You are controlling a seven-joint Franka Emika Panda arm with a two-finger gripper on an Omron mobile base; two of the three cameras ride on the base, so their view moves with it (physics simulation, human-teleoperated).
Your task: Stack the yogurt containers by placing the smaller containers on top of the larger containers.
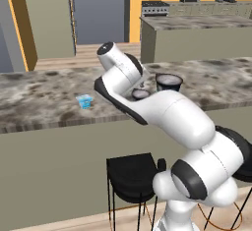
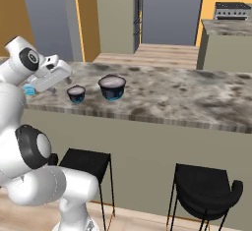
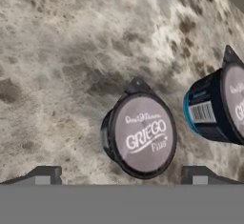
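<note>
Two dark cups [image 3: 140, 135] under gripper [image 3: 121, 174]

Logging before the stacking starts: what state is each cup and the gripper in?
Small dark yogurt cup: upright, lidded, nothing stacked on it.
Large dark yogurt cup: upright, lidded, top bare.
Light-blue cup: upright, standing apart.
Gripper: open, empty, over the small one.
</note>
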